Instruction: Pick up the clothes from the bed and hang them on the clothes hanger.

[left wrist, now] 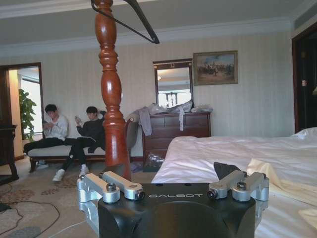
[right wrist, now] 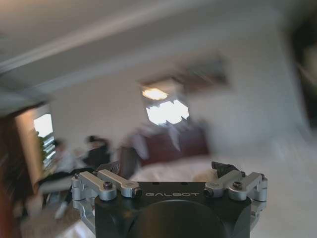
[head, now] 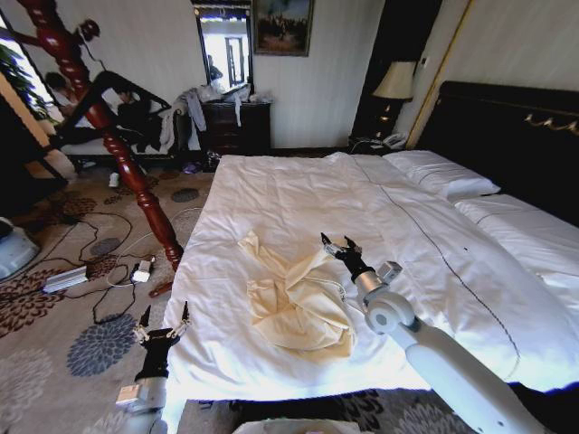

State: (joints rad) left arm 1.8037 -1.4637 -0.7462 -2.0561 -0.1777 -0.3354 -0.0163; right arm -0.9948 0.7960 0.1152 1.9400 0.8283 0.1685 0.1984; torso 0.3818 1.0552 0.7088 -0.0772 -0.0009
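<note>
1. My right pincer [head: 338, 244] hangs open over the bed [head: 434, 244], just above the shirt's upper edge, holding nothing.
2. My left pincer [head: 163, 319] waits open off the bed's near corner.
3. The cream shirt [head: 294, 298] lies crumpled on the duvet.
4. The hanger [left wrist: 130, 22] hangs on the wooden post [left wrist: 111, 94].

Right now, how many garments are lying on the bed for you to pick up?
1: a pale yellow garment lies crumpled near the bed's foot, with the open right gripper just above its edge. Folds may hide more.
</note>
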